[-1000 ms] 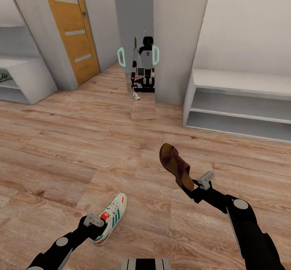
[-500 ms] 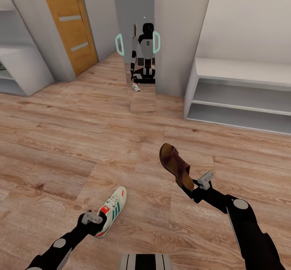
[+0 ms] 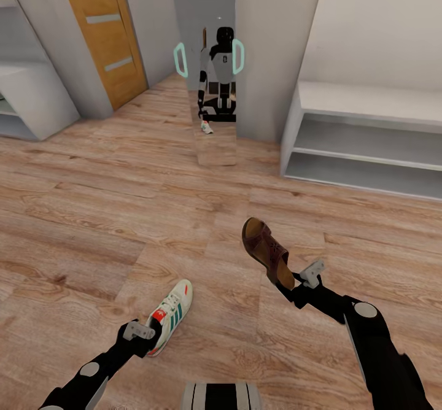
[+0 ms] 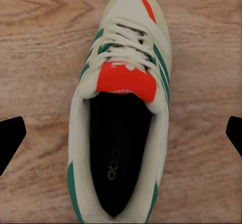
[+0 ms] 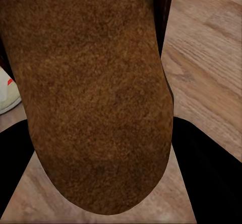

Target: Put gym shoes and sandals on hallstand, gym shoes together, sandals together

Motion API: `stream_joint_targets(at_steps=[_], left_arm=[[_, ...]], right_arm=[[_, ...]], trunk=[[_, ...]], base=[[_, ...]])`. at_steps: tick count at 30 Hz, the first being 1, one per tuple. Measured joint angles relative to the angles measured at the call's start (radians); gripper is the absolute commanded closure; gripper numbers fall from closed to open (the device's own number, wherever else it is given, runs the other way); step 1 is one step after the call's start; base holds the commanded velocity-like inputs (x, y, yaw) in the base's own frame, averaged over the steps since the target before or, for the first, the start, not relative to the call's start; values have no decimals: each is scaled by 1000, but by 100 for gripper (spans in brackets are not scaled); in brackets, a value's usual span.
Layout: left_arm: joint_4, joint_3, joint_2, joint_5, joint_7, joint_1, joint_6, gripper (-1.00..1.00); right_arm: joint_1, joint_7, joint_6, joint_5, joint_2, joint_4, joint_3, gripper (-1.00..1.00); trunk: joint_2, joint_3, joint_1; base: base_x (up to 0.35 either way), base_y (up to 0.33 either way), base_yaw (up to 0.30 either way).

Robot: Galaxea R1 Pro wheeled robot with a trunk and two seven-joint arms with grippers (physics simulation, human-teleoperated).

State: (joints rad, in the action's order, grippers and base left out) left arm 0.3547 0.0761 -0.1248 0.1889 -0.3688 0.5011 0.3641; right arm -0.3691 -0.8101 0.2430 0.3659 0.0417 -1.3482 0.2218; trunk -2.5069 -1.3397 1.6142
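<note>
One gym shoe (image 3: 172, 317) lies on the corridor floor (image 3: 92, 226), toe pointing away from me. My left gripper (image 3: 146, 336) hovers at its heel. In the left wrist view the gym shoe (image 4: 123, 108) sits between the wide-apart black fingertips (image 4: 11, 139), with the left gripper (image 4: 121, 138) open. My right gripper (image 3: 293, 282) is shut on the heel end of a dark brown sandal (image 3: 265, 250), held tilted above the floor. That sandal's tan sole (image 5: 96, 93) is clamped between the right gripper (image 5: 101, 194) fingers. The pale grey hallstand (image 3: 34, 100) stands partly cut off at the far left.
A long low white bench (image 3: 368, 134) with two open slots stands against the right wall. A narrow mirror (image 3: 215, 72) straight ahead reflects the robot. An orange wooden door (image 3: 101, 35) is at the back left. Open floor lies between me and the walls.
The whole view has shifted, so the camera moved. The left gripper sits a little lower at the gym shoe's heel. The right arm holds the sandal as before.
</note>
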Motion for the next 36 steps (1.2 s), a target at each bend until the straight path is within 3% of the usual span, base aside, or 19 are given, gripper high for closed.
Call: stream_joint_targets(at_steps=[15, 36], left_arm=[[2, 0, -1, 0, 0, 0, 2, -100], [2, 0, -2, 0, 0, 0, 2, -100]], right_arm=[[0, 0, 0, 0, 0, 0, 0, 100], [0, 0, -1, -1, 0, 0, -1, 100]], trunk=[[-4, -81, 7], [-4, -90, 7]], base=[[0, 0, 0], [52, 18, 0]])
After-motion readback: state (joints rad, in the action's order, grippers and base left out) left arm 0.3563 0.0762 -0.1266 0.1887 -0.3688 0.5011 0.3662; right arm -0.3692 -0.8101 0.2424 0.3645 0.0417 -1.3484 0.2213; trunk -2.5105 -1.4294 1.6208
